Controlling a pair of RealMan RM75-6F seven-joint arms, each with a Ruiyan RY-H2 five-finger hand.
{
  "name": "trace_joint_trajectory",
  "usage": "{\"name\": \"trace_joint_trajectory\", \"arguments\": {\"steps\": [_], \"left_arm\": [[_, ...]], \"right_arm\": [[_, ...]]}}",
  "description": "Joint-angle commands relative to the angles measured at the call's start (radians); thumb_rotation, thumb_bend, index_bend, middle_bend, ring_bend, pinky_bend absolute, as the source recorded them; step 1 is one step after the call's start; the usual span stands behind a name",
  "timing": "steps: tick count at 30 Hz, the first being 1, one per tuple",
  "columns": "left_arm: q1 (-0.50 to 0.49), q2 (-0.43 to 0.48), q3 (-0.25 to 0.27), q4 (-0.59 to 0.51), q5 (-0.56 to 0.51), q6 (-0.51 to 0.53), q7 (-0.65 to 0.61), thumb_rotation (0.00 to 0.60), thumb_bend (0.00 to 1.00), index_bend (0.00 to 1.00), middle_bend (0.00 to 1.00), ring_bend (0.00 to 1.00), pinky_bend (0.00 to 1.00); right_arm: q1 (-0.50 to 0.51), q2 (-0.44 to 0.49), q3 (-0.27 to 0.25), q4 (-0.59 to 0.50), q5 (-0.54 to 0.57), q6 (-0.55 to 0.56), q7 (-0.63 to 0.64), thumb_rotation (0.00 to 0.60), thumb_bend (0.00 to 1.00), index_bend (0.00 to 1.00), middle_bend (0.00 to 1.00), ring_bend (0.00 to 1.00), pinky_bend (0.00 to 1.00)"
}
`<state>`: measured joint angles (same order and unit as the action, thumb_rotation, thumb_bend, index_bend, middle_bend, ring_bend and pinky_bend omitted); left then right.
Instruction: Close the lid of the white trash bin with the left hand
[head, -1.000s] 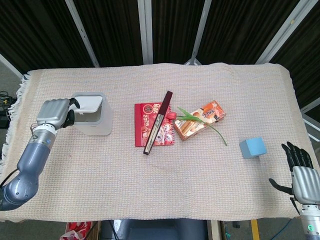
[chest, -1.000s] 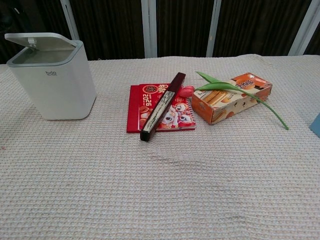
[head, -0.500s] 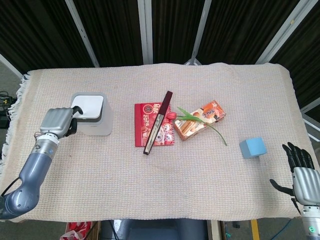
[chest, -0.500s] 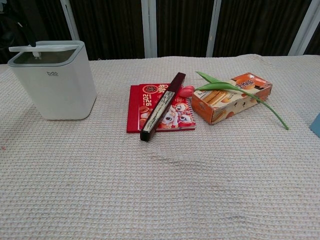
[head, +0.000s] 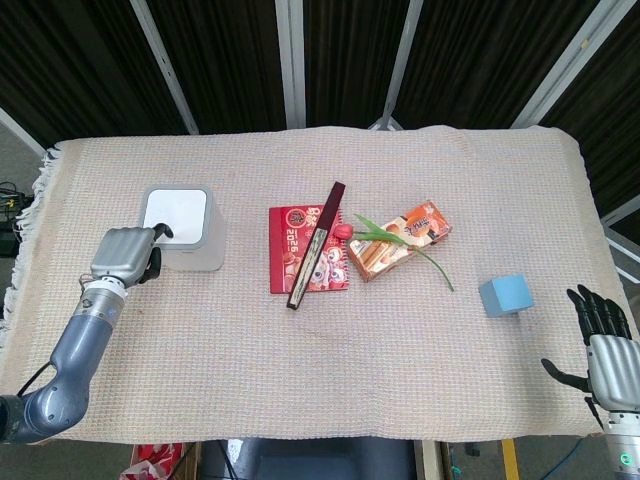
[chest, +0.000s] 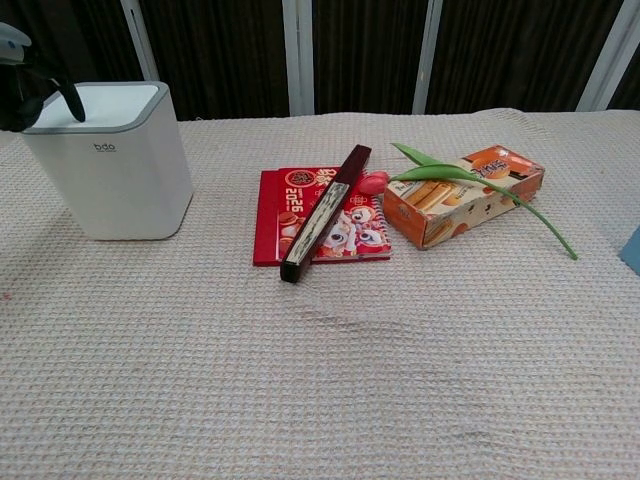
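The white trash bin (head: 190, 240) stands at the table's left side, and its lid (head: 174, 210) lies flat and level with the grey rim. My left hand (head: 125, 256) is at the bin's front-left corner with its fingers curled in and one fingertip at the rim. It holds nothing. In the chest view the bin (chest: 110, 170) has its lid (chest: 100, 98) down, with the left hand (chest: 22, 90) at the frame's upper left, a dark finger arching over the rim. My right hand (head: 604, 346) hangs off the table's front-right corner, fingers spread and empty.
A red booklet (head: 300, 265) with a long dark box (head: 317, 245) across it lies mid-table. Beside it are an orange snack box (head: 415, 228) and a tulip (head: 432, 258) with a pink head. A blue cube (head: 505, 295) sits at the right.
The lid has dropped from tilted open to flat on the bin. My left hand has moved down and slightly back and to the right along the bin's left side. The right hand has stayed put.
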<state>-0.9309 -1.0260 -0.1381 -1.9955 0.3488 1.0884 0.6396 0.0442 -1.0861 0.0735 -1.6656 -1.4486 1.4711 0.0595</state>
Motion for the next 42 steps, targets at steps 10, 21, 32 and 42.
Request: {"name": "trace_joint_trajectory", "arguments": {"steps": [10, 21, 32, 42], "left_arm": [[0.003, -0.040, 0.022, 0.039, 0.021, 0.000, 0.007, 0.600, 0.75, 0.29, 1.00, 0.92, 0.91], [0.019, 0.019, -0.033, -0.009, 0.145, 0.089, -0.036, 0.600, 0.59, 0.14, 0.83, 0.74, 0.84], [0.292, 0.095, 0.124, -0.131, 0.629, 0.325, -0.184, 0.600, 0.16, 0.00, 0.00, 0.00, 0.11], [0.637, -0.021, 0.340, 0.172, 1.014, 0.558, -0.442, 0.600, 0.13, 0.00, 0.00, 0.00, 0.01]], "right_arm": [[0.000, 0.000, 0.000, -0.002, 0.002, -0.003, 0.000, 0.600, 0.19, 0.00, 0.00, 0.00, 0.00], [0.000, -0.002, 0.002, 0.006, -0.005, 0.006, -0.014, 0.600, 0.19, 0.00, 0.00, 0.00, 0.00], [-0.004, 0.002, -0.001, 0.011, 0.002, 0.005, -0.046, 0.600, 0.19, 0.00, 0.00, 0.00, 0.00], [-0.006, -0.006, -0.005, 0.023, -0.024, 0.029, -0.098, 0.600, 0.19, 0.00, 0.00, 0.00, 0.00]]}}
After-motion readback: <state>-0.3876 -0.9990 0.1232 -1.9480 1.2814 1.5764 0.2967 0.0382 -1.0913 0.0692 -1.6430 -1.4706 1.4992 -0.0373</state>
